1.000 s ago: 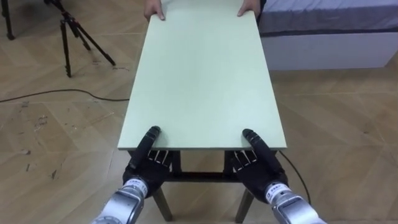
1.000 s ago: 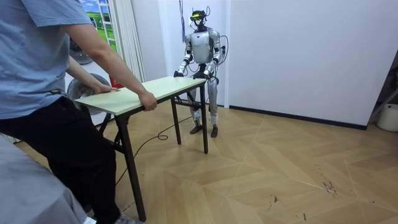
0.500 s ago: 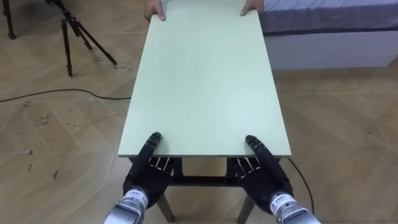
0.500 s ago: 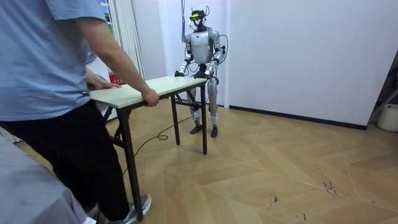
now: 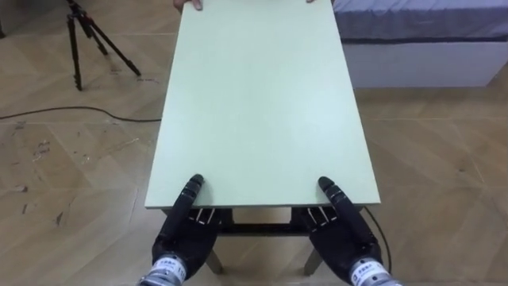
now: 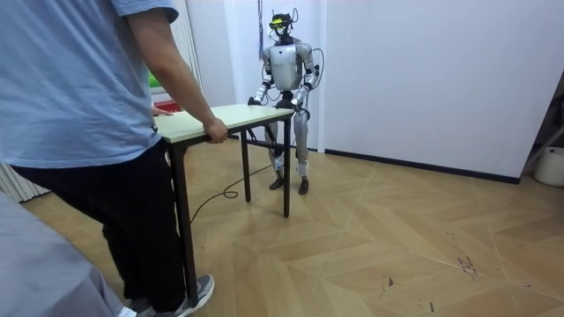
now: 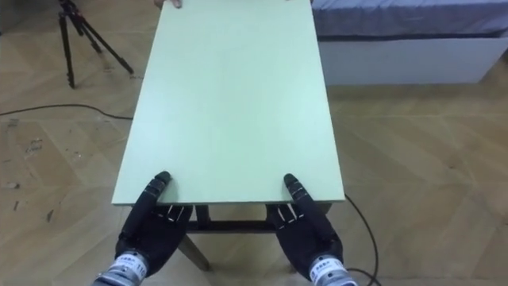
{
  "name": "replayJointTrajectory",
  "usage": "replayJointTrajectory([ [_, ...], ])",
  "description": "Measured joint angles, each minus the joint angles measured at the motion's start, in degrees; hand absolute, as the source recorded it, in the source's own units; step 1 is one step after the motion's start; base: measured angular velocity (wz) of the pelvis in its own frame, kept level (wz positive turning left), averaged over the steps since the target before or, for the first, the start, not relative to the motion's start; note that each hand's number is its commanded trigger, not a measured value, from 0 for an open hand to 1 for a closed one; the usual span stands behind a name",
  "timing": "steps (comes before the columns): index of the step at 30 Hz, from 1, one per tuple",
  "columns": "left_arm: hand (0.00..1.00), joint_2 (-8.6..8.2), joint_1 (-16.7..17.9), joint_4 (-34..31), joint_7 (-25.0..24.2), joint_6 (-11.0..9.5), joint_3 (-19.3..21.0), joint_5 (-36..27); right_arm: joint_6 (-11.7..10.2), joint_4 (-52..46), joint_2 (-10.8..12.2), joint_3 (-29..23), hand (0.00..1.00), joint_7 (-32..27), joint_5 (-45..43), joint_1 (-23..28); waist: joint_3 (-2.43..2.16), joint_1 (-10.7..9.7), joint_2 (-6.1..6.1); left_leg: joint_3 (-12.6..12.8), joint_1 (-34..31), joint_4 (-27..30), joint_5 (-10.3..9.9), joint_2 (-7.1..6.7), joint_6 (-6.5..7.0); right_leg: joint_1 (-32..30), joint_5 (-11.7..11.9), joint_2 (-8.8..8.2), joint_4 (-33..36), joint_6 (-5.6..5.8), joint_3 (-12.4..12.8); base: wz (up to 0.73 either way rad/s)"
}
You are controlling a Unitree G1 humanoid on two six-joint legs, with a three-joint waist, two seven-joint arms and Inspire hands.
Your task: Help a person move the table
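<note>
Person [image 6: 79, 106] has sidestepped with the table [image 5: 262, 95]; left hand [image 5: 184, 234] and right hand [image 5: 343, 234] still clamp it.

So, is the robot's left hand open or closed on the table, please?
Closed on the table: the left hand has its thumb on top of the near edge and fingers curled underneath.

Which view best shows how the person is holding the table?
The room view: the person stands at the table's end, one hand gripping its edge. The eye views show the person's fingertips at the table's far edge, cut off by the frame.
</note>
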Motion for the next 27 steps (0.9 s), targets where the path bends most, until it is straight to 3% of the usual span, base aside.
replayJointTrajectory([
  [8,1.0,0.89,1.0,-0.2,-1.3,-1.6,-2.0,0.1,-1.3,0.0,0.1,0.3,1.0,2.0,0.2,2.0,0.01,0.9,0.01,-0.2,-0.5,0.0,0.0,-0.01,0.0,-0.3,0.0,0.02,-0.2,0.0,-0.2,0.0],
  [20,1.0,0.94,2.2,-0.5,-2.6,-3.4,-3.9,0.0,-2.9,0.0,0.0,0.7,1.0,4.2,0.2,3.8,0.17,1.1,0.42,-0.2,-1.9,0.5,0.0,0.08,0.0,-1.3,-0.1,0.07,0.1,0.19,0.0,0.0],
  [23,1.0,1.35,3.1,-1.3,-3.4,-4.6,-4.5,0.1,-4.7,0.0,-0.6,2.8,1.0,5.9,1.5,4.3,0.18,1.2,0.41,0.1,-4.1,2.5,0.0,0.41,-0.01,-2.9,-0.1,0.06,0.3,0.18,0.3,0.0],
  [27,1.0,1.67,4.1,-1.4,-4.9,-4.9,-5.1,0.0,-5.7,-0.1,-1.1,3.3,1.0,8.2,2.1,6.1,0.19,1.6,0.36,0.1,-6.9,7.2,-0.2,1.93,-0.32,-4.2,-0.1,0.47,1.3,0.11,1.4,0.02],
])
